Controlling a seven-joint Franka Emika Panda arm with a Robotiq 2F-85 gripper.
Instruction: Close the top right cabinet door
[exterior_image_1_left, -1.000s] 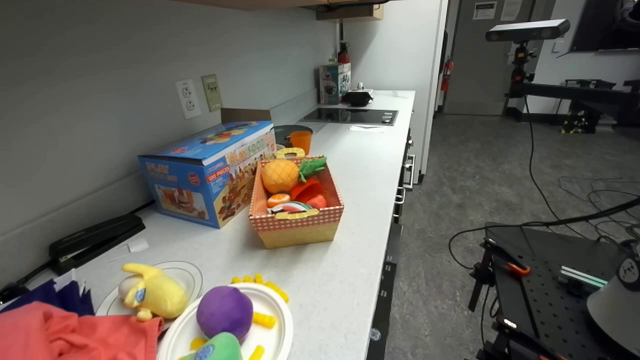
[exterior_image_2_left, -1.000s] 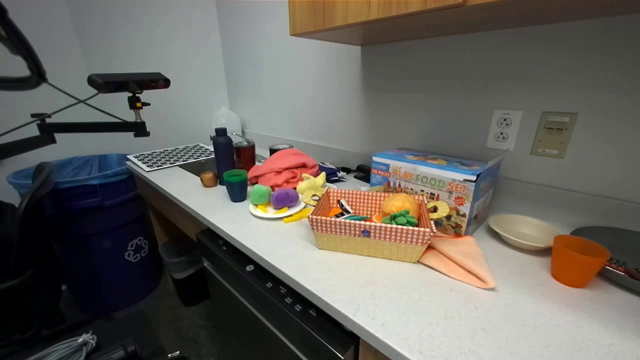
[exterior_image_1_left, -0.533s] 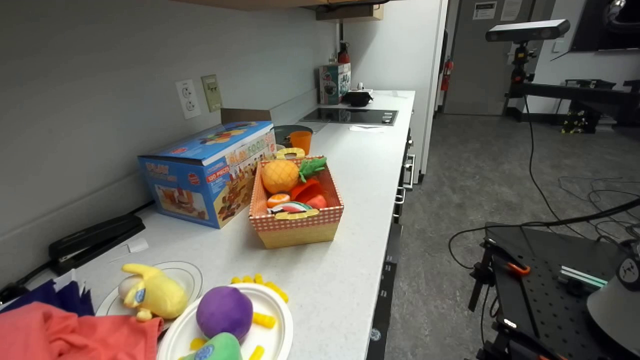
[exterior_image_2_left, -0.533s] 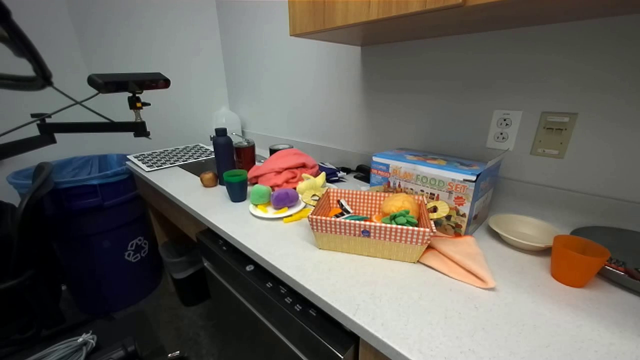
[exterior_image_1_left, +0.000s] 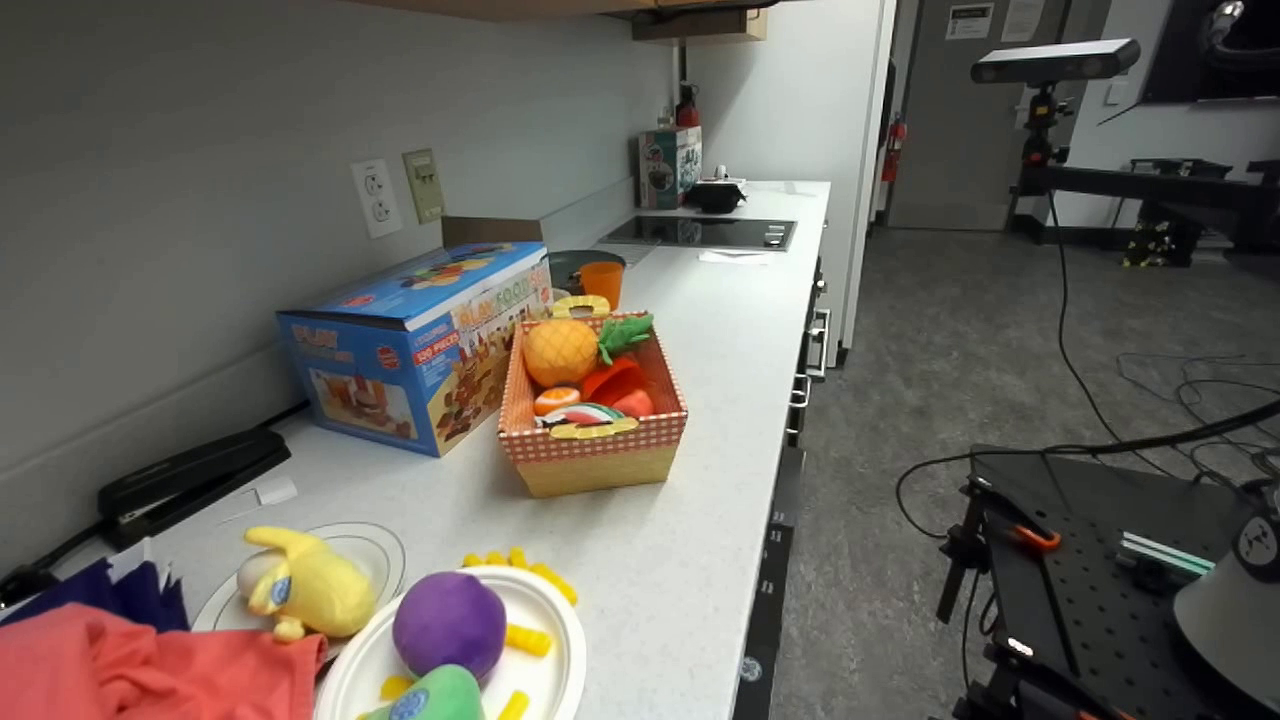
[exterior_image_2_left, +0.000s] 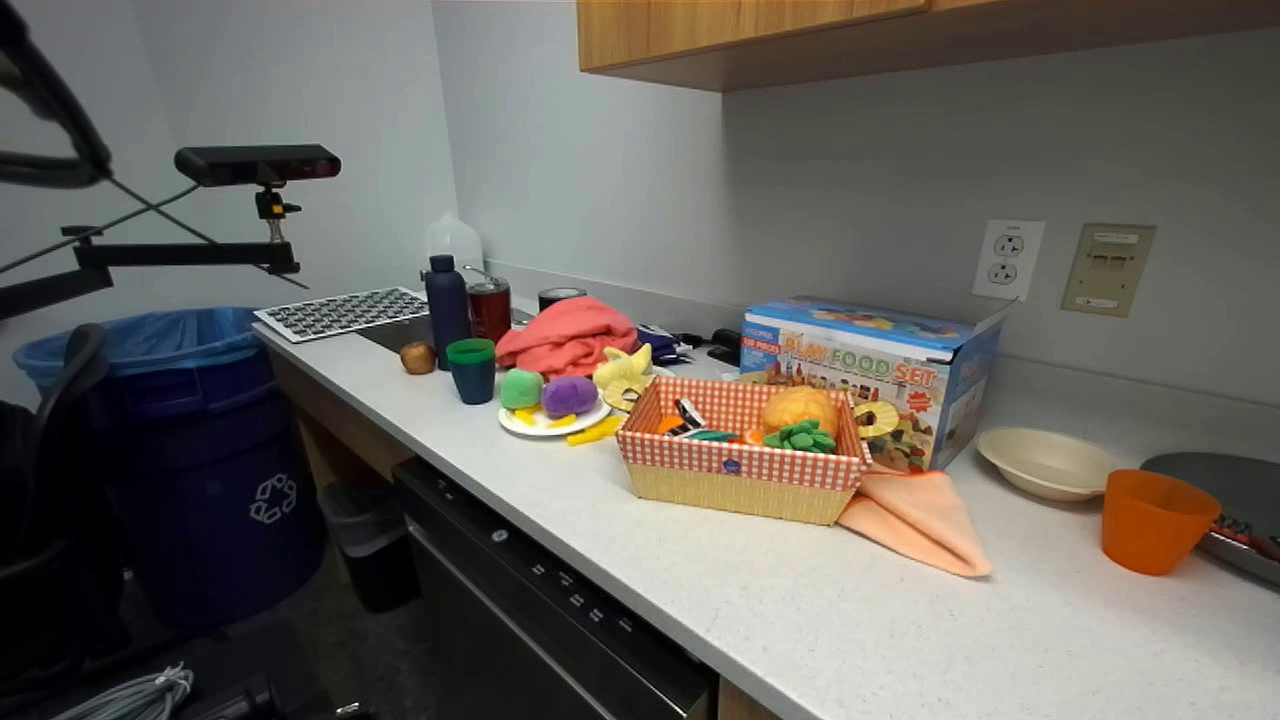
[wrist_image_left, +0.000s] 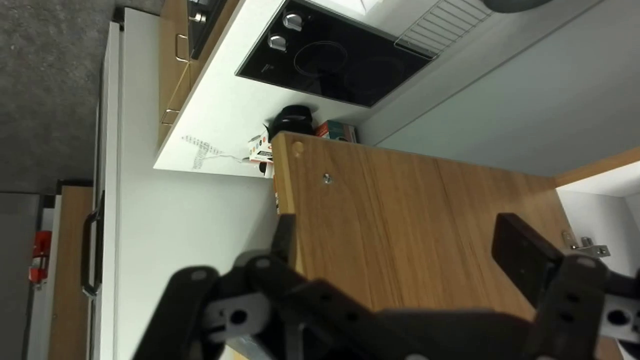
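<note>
The gripper (wrist_image_left: 398, 230) is presented in the wrist view with its fingers (wrist_image_left: 521, 257) spread wide apart, in the released condition. The cabinet door (wrist_image_left: 395, 210) is located ahead of the fingertips, and its wood-grain inner face is seen across the gap between them. The door is swung out from the cabinet (wrist_image_left: 602, 212), whose white interior is exposed beyond the finger nearer the metal hinge (wrist_image_left: 591, 248). The free edge (wrist_image_left: 284, 177) of the door is overlapped in the view by the opposite finger; whether contact is made cannot be told. A small metal fastener (wrist_image_left: 327, 178) is set in the door face, ahead of that same finger.

Farther from the tool, past the door, the countertop (wrist_image_left: 225, 115) is seen, with a black glass cooktop (wrist_image_left: 335, 60) and a wire rack (wrist_image_left: 442, 25) beside it. A black container (wrist_image_left: 292, 119) and a green-and-red box (wrist_image_left: 336, 130) are located just past the door; the box is partly hidden by it. Outboard of the free-edge finger, a tall white panel (wrist_image_left: 190, 225) is seen, and farther out a black handle (wrist_image_left: 92, 245) and a red fire extinguisher (wrist_image_left: 41, 244).

In both exterior views, a play food set box (exterior_image_1_left: 430, 340) and a checkered basket (exterior_image_2_left: 735, 485) are shown near each other on the countertop. Their position relative to the tool cannot be determined.
</note>
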